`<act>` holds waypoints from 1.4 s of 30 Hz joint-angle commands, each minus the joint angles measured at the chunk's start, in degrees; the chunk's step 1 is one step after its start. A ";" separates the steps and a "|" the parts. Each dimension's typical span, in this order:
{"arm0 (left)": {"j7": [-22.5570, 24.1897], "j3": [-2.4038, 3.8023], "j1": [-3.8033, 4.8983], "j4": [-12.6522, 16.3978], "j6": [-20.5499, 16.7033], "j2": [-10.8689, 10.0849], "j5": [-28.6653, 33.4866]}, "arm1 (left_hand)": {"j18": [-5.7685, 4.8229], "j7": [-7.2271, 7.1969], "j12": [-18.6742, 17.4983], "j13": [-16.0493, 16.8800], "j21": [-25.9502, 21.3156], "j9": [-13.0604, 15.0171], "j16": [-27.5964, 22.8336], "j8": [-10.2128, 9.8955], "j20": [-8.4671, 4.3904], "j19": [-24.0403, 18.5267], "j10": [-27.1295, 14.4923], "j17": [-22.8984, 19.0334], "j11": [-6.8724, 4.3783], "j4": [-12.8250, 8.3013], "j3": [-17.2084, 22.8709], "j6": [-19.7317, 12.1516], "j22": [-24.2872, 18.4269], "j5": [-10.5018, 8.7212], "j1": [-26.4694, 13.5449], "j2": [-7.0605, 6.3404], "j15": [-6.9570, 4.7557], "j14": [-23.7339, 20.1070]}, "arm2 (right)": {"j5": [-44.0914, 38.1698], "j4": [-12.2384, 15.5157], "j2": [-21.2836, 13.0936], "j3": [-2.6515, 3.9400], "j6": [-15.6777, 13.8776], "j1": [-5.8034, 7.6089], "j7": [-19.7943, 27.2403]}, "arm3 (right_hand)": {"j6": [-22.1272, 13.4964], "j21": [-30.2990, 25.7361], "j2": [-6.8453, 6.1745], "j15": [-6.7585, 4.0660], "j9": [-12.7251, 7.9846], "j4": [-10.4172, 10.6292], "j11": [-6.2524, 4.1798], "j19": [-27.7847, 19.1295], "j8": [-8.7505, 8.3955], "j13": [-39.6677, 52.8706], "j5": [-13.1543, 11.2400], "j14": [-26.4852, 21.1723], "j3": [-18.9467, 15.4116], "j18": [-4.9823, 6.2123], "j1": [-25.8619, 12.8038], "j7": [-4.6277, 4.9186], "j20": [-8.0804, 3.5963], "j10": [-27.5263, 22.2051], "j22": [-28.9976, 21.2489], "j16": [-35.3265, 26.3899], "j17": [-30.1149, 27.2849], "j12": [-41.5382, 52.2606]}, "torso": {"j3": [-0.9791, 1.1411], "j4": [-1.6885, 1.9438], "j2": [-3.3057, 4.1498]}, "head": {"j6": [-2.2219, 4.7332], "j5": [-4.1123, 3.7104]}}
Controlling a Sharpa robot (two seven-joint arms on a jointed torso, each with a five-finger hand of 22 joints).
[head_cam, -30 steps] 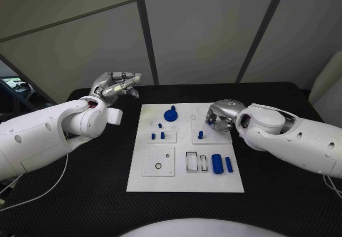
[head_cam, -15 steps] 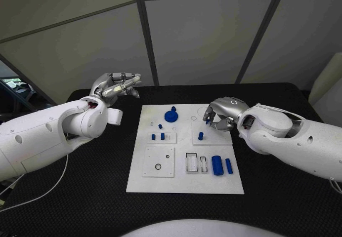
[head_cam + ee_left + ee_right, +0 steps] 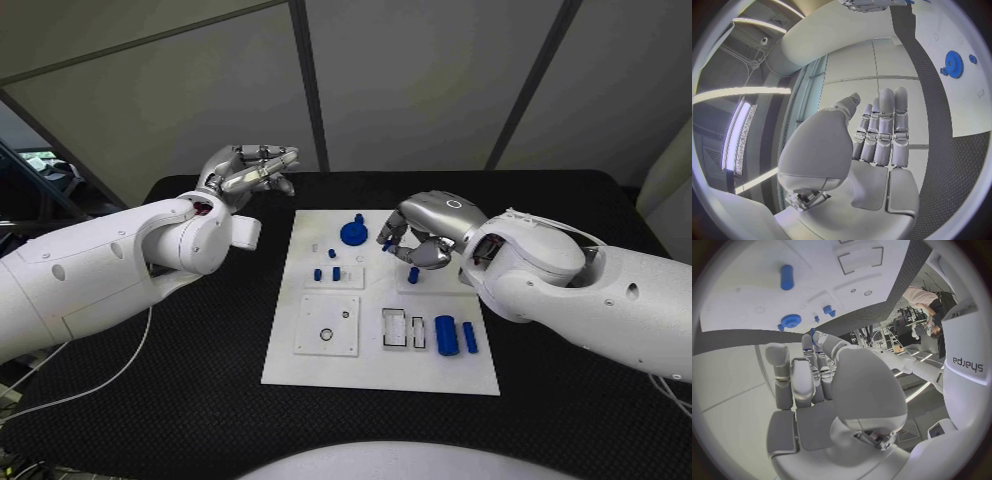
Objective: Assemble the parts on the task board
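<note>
The white task board [image 3: 378, 370] lies mid-table. On it stand a blue gear [image 3: 352, 233], small blue pegs [image 3: 326, 273] and another peg [image 3: 414, 275]. A thick blue cylinder [image 3: 446, 334] and a thin one [image 3: 469, 337] lie at its near right. My right hand [image 3: 411, 240] hovers over the board's far right part, beside the gear, fingers curled. In the right wrist view its fingertips pinch a small blue peg [image 3: 812, 331] beside the gear [image 3: 790, 320]. My left hand [image 3: 253, 168] is raised off the board's far left corner, fingers straight and holding nothing [image 3: 879, 130].
A square plate with a small ring hole [image 3: 329, 326] and rectangular slots [image 3: 392, 327] sit at the board's near side. Black table [image 3: 188, 380] surrounds the board. Grey wall panels stand behind the table's far edge.
My right hand has moved left across the board's far part, closer to the gear. The left hand has stayed where it was.
</note>
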 commanded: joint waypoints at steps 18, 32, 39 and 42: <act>-0.04 -0.67 0.52 -0.18 0.05 2.66 0.48 | -0.76 -0.04 0.03 -0.09 -0.31 0.01 -0.27 -0.13 0.28 -0.09 -0.36 -0.09 -0.04 0.01 -0.50 -0.40 -0.09 -0.05 0.28 0.54 -0.01 -0.33 | 2.55 -3.71 8.06 -3.96 2.90 -4.71 3.55 | 0.40 0.49 0.15 -0.46 0.06 -0.08 0.03 0.42 -0.06 0.07 0.35 3.18 0.47 -0.43 -0.67 -0.03 -0.04 0.56 0.12 0.46 0.16 -0.28 | 0.08 -0.01 0.09 | -2.41 5.60; -0.15 -0.84 0.54 -0.38 0.40 3.16 0.48 | -0.76 -0.04 0.03 -0.09 -0.31 0.01 -0.27 -0.13 0.28 -0.09 -0.36 -0.09 -0.04 0.01 -0.50 -0.40 -0.09 -0.05 0.28 0.54 -0.01 -0.33 | 1.16 -5.00 9.62 -4.37 4.74 -5.80 2.96 | 0.38 0.56 0.14 -0.45 0.05 -0.08 0.05 0.44 -0.08 0.07 0.37 3.19 0.47 -0.44 -0.72 -0.01 -0.04 0.54 0.20 0.56 0.24 -0.31 | 0.11 -0.09 0.14 | -3.23 6.38; -0.24 -0.88 0.54 -0.44 0.50 3.09 0.48 | -0.76 -0.04 0.03 -0.09 -0.31 0.01 -0.27 -0.13 0.28 -0.09 -0.36 -0.09 -0.04 0.01 -0.50 -0.40 -0.09 -0.05 0.28 0.54 -0.01 -0.33 | 0.53 -5.21 9.63 -4.56 5.32 -5.91 2.52 | 0.37 0.58 0.13 -0.44 0.05 -0.08 0.05 0.43 -0.10 0.07 0.37 3.21 0.47 -0.44 -0.74 -0.01 -0.03 0.54 0.21 0.71 0.40 -0.32 | 0.05 -0.06 0.09 | -3.48 6.50; -0.27 -0.88 0.54 -0.45 0.53 3.06 0.48 | -0.76 -0.04 0.03 -0.09 -0.31 0.01 -0.27 -0.13 0.28 -0.09 -0.36 -0.09 -0.04 0.01 -0.50 -0.40 -0.09 -0.05 0.28 0.54 -0.01 -0.33 | 0.37 -5.26 9.72 -4.58 5.58 -5.92 2.42 | 0.38 0.62 0.11 -0.44 0.05 -0.08 0.05 0.45 -0.10 0.08 0.35 3.22 0.44 -0.45 -0.79 0.00 -0.03 0.55 0.27 0.78 0.46 -0.32 | 0.05 -0.06 0.12 | -3.58 6.58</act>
